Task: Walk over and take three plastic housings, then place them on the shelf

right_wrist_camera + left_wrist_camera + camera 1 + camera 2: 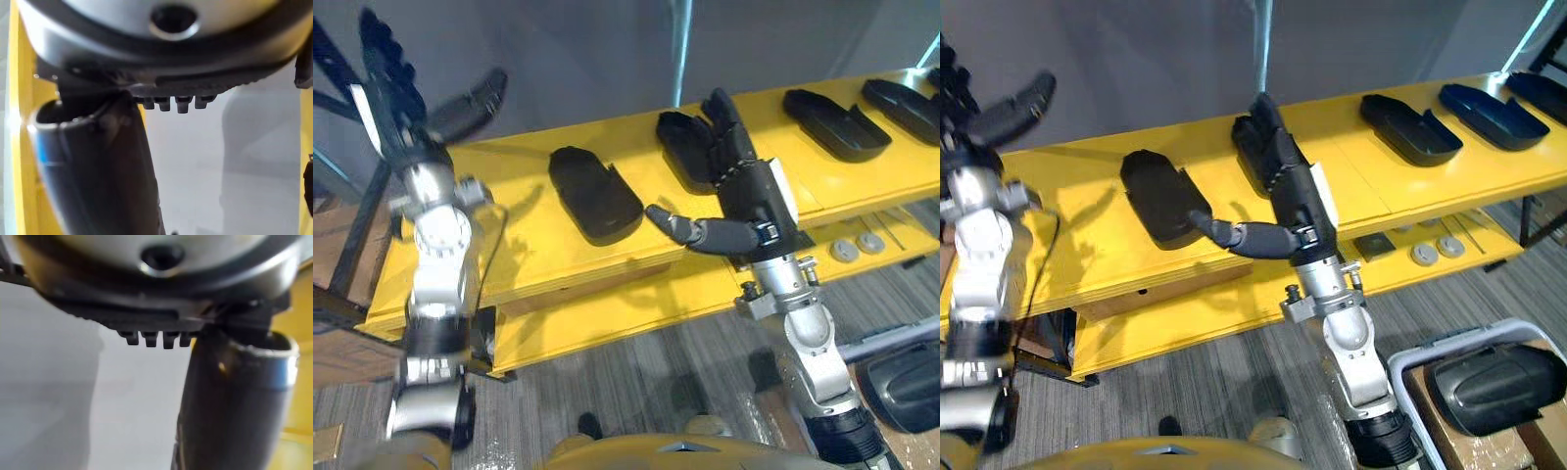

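At the yellow shelf (pixel 524 211), your right hand (pixel 754 191) was raised flat-fingered in front of a housing (pixel 677 137), left hand (pixel 401 108) spread by the shelf's left end.

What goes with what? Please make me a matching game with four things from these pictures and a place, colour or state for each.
Things:
1. shelf
2. right robot hand
3. grey discs
4. white-rimmed box

Matches:
A. on the shelf's lower board
B. on the floor, with a dark housing inside
C. yellow
D. fingers straight, raised in front of a black housing

Pairs: 1-C, 2-D, 3-A, 4-B
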